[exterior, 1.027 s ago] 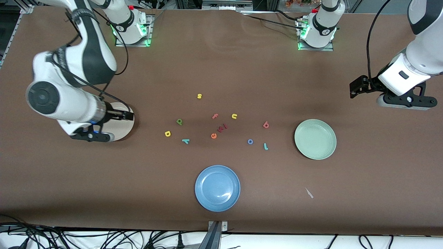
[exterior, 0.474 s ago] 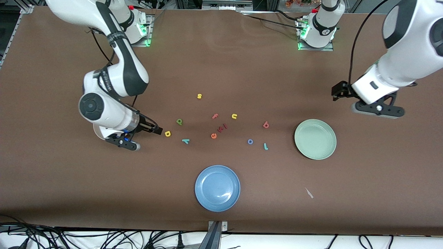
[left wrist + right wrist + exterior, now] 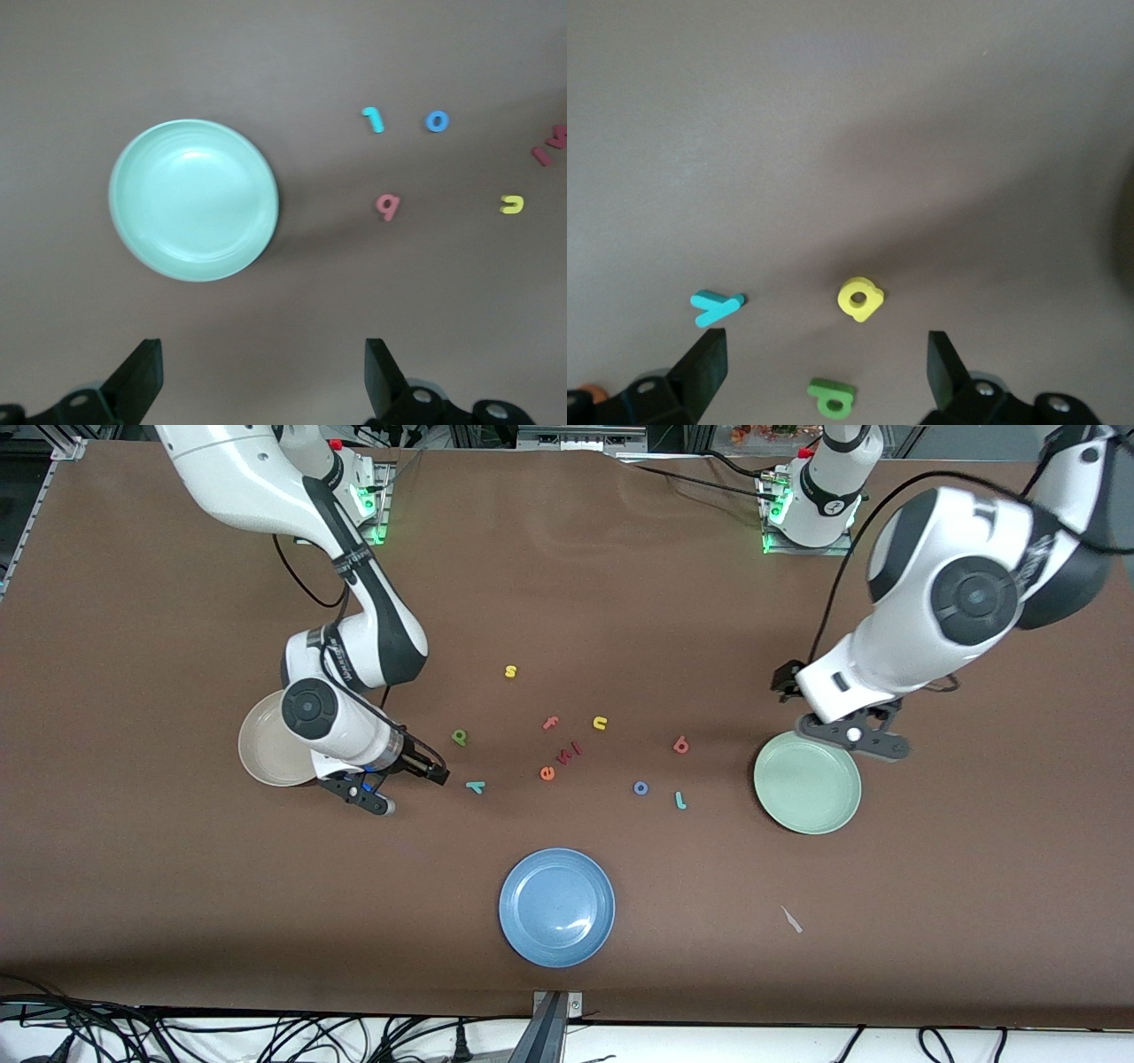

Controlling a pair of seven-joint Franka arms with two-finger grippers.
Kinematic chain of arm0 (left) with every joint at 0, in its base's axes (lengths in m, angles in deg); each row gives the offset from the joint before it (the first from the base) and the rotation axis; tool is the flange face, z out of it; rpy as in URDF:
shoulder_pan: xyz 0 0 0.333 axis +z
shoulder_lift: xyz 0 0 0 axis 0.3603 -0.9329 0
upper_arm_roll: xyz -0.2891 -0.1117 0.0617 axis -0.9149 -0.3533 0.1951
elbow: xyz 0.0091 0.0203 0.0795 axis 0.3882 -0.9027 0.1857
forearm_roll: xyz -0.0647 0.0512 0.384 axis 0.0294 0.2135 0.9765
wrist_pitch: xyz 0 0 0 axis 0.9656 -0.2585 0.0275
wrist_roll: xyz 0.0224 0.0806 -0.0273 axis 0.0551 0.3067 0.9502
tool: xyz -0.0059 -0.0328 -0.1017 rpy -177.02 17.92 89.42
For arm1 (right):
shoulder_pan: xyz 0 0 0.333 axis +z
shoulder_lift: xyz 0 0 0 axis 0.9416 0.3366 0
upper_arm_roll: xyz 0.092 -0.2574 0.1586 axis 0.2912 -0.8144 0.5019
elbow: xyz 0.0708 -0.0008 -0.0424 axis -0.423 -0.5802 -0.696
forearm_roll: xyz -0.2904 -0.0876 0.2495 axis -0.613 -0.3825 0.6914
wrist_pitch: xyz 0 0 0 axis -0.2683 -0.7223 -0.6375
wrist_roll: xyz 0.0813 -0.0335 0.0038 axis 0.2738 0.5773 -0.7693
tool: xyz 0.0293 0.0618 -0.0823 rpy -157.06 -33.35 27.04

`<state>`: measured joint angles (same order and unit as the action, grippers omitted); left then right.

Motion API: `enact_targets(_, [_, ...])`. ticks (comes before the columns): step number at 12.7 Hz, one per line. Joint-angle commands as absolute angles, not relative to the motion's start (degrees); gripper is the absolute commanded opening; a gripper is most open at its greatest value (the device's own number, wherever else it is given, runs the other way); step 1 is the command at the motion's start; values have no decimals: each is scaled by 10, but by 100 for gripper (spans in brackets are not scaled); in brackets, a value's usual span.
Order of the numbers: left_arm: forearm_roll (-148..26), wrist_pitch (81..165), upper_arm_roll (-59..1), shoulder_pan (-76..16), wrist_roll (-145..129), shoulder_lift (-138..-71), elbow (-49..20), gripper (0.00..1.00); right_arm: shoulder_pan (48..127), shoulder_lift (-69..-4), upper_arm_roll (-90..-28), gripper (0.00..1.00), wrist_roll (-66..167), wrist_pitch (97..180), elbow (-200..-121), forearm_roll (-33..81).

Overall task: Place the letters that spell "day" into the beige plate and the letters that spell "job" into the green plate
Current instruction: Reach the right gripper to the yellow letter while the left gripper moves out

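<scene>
The right arm bends down at middle left of the front view, its right tool (image 3: 819,367) spread wide and empty over the yellow "a" (image 3: 859,298), with the green "d" (image 3: 459,736) and teal "y" (image 3: 476,786) close by and the beige plate (image 3: 266,753) beside it. The left tool (image 3: 261,376), also spread wide and empty, hangs over the counter (image 3: 567,584) at the green plate (image 3: 807,782)'s rim; the red "b" (image 3: 680,745), blue "o" (image 3: 640,787) and teal "j" (image 3: 680,800) lie nearby.

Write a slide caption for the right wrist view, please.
Open right gripper hovering above the yellow "a", green "d" and teal "y".
</scene>
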<state>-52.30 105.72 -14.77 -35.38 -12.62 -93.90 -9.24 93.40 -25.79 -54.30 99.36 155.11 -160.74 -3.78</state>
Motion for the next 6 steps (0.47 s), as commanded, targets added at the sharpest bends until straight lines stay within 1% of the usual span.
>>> enact_targets(1, [-541, 1079, -144, -380, -129, -987, -80, 100, 942, -263, -545, 100, 1027, 1625, -1658, -32])
enact_targets(2, [-542, 1107, -144, -387, -128, -1004, -80, 100, 943, -264, -544, 100, 1028, 1652, -1684, -32])
enact_targets(4, [-542, 1144, -144, -397, -128, -1046, -81, 100, 944, -264, -545, 100, 1028, 1660, -1702, -32])
enact_targets(6, [-540, 1204, -144, -413, -120, -1091, -86, 100, 945, -261, -544, 98, 1028, 1668, -1708, -32])
